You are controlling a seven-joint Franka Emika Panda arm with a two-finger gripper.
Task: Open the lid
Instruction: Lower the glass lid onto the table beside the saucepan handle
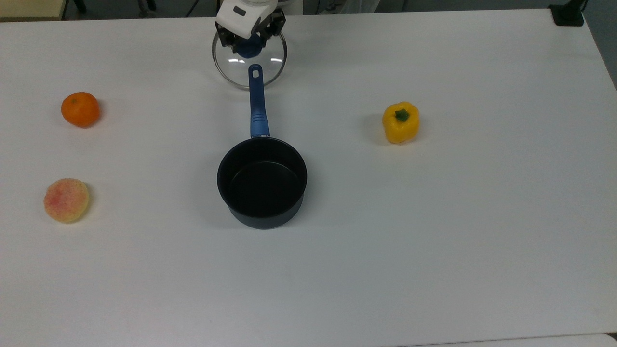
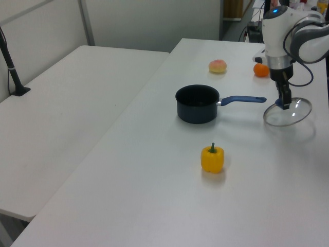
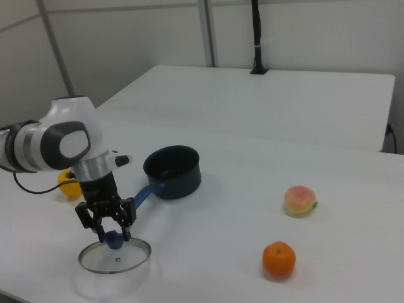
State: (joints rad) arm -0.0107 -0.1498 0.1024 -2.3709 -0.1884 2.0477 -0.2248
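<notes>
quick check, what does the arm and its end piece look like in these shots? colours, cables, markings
The arm has glossy white rounded shells with dark grey joint caps and a grey metallic wrist ring. A small blue light sits on top of a joint in the left view. A thin black cable loops beside the arm. The gripper is black, with a white housing above it in the top view and two slim black jaws. No readable markings.

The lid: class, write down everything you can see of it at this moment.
The lid is a round, clear glass disc with a thin metal rim and a blue knob. It is off the saucepan, lying low and about level by the end of the pan's blue handle. The gripper straddles the knob from above.
</notes>
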